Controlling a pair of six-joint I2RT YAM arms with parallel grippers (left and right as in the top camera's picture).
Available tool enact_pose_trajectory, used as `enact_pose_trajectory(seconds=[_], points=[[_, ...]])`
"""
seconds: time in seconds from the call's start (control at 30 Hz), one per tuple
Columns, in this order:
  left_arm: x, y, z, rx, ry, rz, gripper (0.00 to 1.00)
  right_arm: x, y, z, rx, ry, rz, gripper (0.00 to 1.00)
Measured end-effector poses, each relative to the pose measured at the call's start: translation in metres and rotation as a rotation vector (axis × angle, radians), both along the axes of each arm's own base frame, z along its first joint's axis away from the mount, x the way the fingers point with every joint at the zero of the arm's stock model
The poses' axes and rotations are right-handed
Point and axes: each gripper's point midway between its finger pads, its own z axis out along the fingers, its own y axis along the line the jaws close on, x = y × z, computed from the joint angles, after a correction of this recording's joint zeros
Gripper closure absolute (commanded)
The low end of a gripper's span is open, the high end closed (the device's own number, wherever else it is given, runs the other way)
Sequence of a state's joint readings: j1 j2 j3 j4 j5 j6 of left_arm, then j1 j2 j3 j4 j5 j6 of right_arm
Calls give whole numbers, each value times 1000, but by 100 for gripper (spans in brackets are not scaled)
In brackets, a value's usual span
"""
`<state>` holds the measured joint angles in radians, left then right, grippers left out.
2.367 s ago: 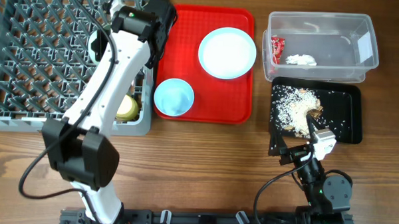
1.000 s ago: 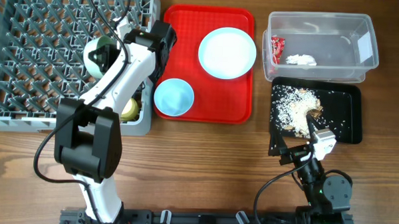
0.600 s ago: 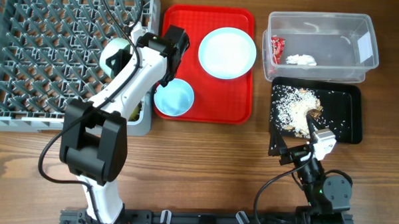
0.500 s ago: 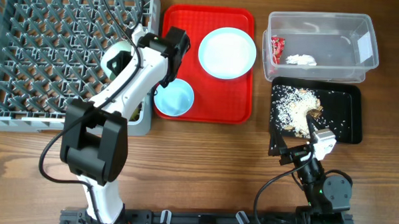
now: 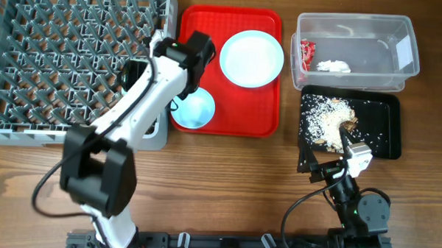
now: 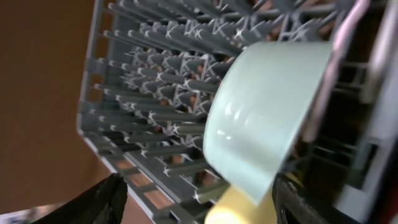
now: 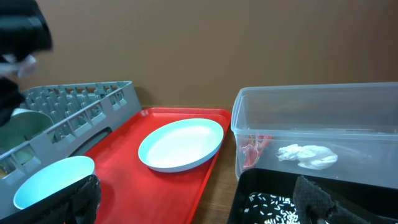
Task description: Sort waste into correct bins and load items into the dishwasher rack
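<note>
In the left wrist view the mint green bowl [image 6: 267, 112] lies on its side among the pegs of the grey dishwasher rack [image 6: 149, 81], with the yellow cup [image 6: 242, 208] just below it. My left gripper [image 6: 199, 208] is open and still close at the bowl, holding nothing. From overhead the left arm hides that corner of the rack [image 5: 31, 58]. The pale blue bowl [image 5: 195, 112] and the plate [image 5: 251, 59] sit on the red serving tray. My right gripper [image 7: 199, 208] is open and empty at the near edge of the black tray [image 5: 387, 122].
The red serving tray [image 5: 232, 123] lies between the rack and the bins. The clear tub [image 5: 357, 37] holds a red wrapper [image 5: 306, 53] and a white tissue [image 5: 333, 66]. Rice and brown scraps [image 5: 328, 113] cover the black tray's left half.
My left gripper has opened and let go of the mint green bowl in the rack, after moving it down and to the right. The right arm has not moved.
</note>
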<state>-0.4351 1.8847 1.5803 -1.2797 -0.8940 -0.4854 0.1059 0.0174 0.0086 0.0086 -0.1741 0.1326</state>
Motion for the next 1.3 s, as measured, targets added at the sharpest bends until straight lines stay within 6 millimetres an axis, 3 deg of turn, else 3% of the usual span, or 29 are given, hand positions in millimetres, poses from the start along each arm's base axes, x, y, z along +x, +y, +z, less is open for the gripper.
enact_pose_trajectory(seconds=[0.13, 0.23, 0.37, 0.47, 0.6, 0.67, 0.77, 0.8, 0.93, 1.03, 1.17, 1.3], points=[[-2, -10, 24, -128, -69, -4, 22, 0, 0, 0, 0, 0, 0, 0], [-6, -19, 32, -219, -88, -11, 21, 0, 0, 0, 0, 0, 0, 0], [-15, -39, 21, -350, -32, -26, 27, 0, 0, 0, 0, 0, 0, 0], [-22, -61, 12, -451, 16, -49, 41, 0, 0, 0, 0, 0, 0, 0], [-28, -93, 6, -537, 50, -106, 44, 0, 0, 0, 0, 0, 0, 0], [-29, -112, 6, -575, 51, -145, 57, 0, 0, 0, 0, 0, 0, 0], [-28, -133, 5, -641, 44, -180, 91, 0, 0, 0, 0, 0, 0, 0], [-28, -138, 3, -653, 48, -189, 95, 0, 0, 0, 0, 0, 0, 0], [-29, -153, -20, -667, 112, -188, 96, 0, 0, 0, 0, 0, 0, 0], [-18, -164, -56, -662, 156, -177, 96, 0, 0, 0, 0, 0, 0, 0], [-17, -173, -94, -662, 228, -160, 96, 0, 0, 0, 0, 0, 0, 0], [-18, -181, -105, -677, 252, -164, 96, 0, 0, 0, 0, 0, 0, 0]])
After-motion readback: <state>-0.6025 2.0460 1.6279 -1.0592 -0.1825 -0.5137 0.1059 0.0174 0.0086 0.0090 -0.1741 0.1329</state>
